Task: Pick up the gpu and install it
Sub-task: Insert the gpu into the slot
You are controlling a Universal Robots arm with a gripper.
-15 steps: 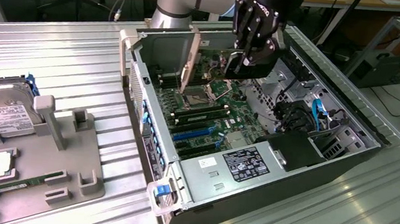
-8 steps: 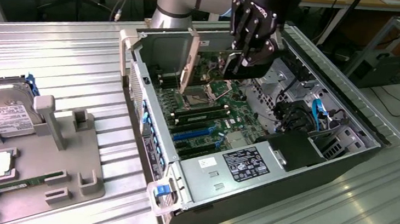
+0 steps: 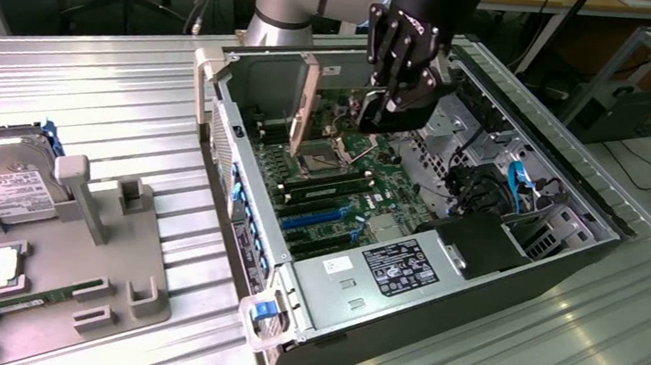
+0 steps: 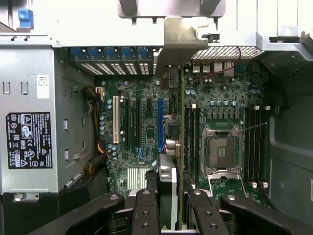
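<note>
The gpu (image 4: pixel 181 147) is a green card that shows edge-on in the wrist view, its silver end bracket (image 4: pixel 183 41) toward the case's rear wall and its black fan (image 4: pixel 166 188) near my fingers. My gripper (image 4: pixel 173 213) is shut on the card, one black finger (image 4: pixel 145 210) on each side of it. In the exterior view my gripper (image 3: pixel 390 104) holds the gpu (image 3: pixel 332 111) upright inside the open computer case (image 3: pixel 329 273), just above the motherboard (image 3: pixel 349 194). The card hangs between the blue expansion slot (image 4: pixel 160 122) and the memory slots (image 4: pixel 191 142).
The empty CPU socket (image 4: pixel 221 152) and the power supply (image 4: pixel 29 142) flank the slots. Blue and black cables (image 3: pixel 504 186) crowd the case's side at the exterior view's right. A grey holder (image 3: pixel 77 275) at the exterior view's left carries a hard drive (image 3: pixel 9 188) and a memory stick (image 3: pixel 39 300).
</note>
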